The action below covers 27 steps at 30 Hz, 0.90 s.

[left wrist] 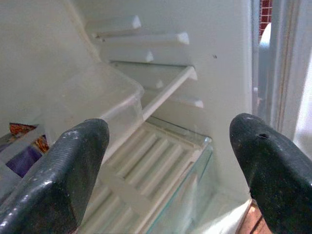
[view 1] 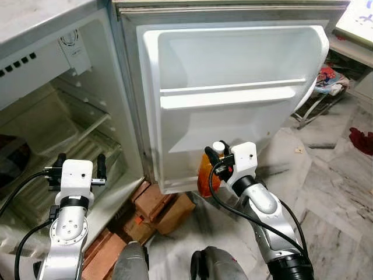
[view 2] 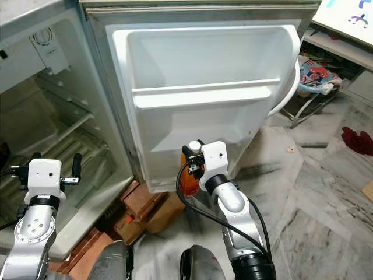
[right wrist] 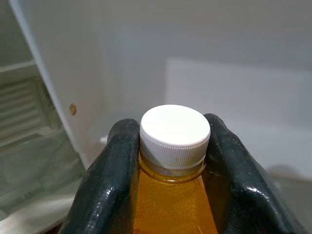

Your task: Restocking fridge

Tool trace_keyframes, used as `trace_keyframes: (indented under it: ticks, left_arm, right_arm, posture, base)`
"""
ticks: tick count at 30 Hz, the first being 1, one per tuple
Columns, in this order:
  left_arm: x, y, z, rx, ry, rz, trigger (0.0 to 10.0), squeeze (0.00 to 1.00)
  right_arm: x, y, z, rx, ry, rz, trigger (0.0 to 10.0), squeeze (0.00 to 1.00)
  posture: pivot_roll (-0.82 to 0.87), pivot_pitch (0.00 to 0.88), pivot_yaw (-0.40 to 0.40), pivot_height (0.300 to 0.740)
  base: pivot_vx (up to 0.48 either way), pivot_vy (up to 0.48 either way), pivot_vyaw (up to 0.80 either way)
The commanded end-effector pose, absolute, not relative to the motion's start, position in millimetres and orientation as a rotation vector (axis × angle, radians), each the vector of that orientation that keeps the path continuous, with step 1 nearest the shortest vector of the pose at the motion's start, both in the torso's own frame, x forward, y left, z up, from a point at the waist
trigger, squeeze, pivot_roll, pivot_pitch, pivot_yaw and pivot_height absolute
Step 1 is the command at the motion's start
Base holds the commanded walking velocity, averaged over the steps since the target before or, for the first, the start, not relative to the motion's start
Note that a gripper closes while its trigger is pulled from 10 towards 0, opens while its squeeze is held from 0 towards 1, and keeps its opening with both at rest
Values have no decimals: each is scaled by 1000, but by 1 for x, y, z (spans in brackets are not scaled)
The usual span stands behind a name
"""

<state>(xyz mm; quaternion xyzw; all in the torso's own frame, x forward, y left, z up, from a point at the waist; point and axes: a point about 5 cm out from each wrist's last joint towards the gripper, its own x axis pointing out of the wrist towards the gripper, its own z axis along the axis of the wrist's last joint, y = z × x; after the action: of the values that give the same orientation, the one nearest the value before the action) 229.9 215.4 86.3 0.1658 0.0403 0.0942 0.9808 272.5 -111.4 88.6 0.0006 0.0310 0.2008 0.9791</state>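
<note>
— Fingers [right wrist: 117,165] of the right gripper [view 1: 218,156] pinch the bottle [right wrist: 173,204] by its neck, just under the white cap [right wrist: 174,127]. The left gripper [view 1: 78,165] has its fingers spread wide with nothing between them, pointing into the fridge [view 1: 35,76].

— Where is the bottle, then?

— Upright, low down against the bottom edge of the open door [view 1: 233,64], not yet on any shelf. So the restocking looks barely begun: the door shelf [view 1: 227,97] higher up is bare, and the racks [left wrist: 146,161] inside show just a clear bin and a dark, colourful packet.

— Anything in the way?

— Bricks [view 1: 157,204] lie on the floor under the door, just by the robot's feet. Clutter [view 1: 329,79] sits well off to the right. Probably the bottle must rise well up to clear the shelf's lip.
</note>
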Motion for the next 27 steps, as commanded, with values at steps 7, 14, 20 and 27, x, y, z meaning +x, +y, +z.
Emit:
trace_keyframes:
  ticks: [7, 14, 20, 27]
  left_arm:
    - [233, 213, 88, 329, 76, 181, 10000, 0]
    - [235, 211, 89, 340, 66, 172, 10000, 0]
    - [236, 211, 89, 340, 65, 170, 10000, 0]
    - [236, 211, 89, 340, 65, 170, 10000, 0]
  right_arm:
    - [272, -111, 94, 5, 41, 417, 10000, 0]
    - [273, -110, 95, 1, 29, 415, 10000, 0]
    - [273, -110, 95, 0, 30, 416, 10000, 0]
    - [273, -110, 95, 0, 29, 416, 10000, 0]
  posture:
    - [76, 147, -67, 651]
    - [78, 149, -67, 621]
    - [78, 149, -67, 621]
    - [78, 149, -67, 621]
  base:
    - [0, 0, 0]
    - [0, 0, 0]
    - [0, 0, 0]
    - [0, 0, 0]
